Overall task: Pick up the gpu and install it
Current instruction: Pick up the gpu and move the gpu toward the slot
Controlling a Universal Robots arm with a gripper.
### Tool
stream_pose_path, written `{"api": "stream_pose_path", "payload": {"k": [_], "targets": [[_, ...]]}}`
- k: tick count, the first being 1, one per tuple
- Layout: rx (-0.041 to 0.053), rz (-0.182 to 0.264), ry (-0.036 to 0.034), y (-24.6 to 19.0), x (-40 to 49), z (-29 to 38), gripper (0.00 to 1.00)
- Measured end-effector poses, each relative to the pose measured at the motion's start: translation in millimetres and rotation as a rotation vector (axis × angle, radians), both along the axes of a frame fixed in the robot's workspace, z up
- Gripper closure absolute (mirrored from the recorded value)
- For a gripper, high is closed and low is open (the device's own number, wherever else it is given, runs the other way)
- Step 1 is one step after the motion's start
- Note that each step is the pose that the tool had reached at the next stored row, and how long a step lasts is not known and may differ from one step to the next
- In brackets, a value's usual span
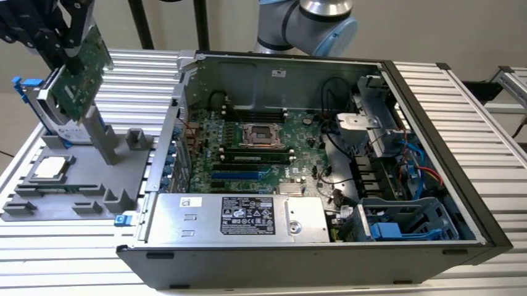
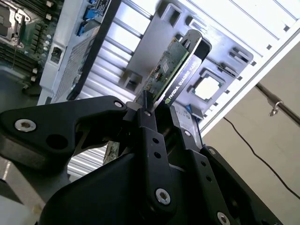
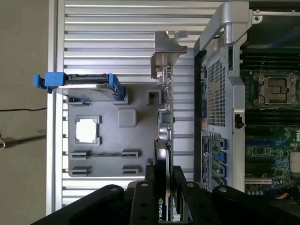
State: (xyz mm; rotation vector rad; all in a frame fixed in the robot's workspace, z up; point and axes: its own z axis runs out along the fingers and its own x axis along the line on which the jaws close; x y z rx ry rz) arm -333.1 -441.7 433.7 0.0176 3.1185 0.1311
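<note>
fingers [image 2: 151, 133]: clamped narrow on gpu [image 1: 86, 71] edge, upper left of exterior view.
risk: card sits tilted; may pivot, bracket [image 3: 166, 49] snagging case [image 1: 288, 265] wall.

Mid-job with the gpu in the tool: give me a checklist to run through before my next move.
1. tool shut on gpu: ok.
2. gpu clear of gray holder: cannot tell.
3. gpu apart from hard drive: ok.
4. case side open: ok.
5. blue slot empty: ok.
6. gpu over the case: not ok, it hangs outside, at the exterior view's left.
</note>
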Motion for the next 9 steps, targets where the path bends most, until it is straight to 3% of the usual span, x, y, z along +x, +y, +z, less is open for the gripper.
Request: {"api": "stream_pose_path", "payload": {"k": [9], "targets": [[-0.0001,0.0,0.0001,0.0,0.0,5.7,1.0]]}}
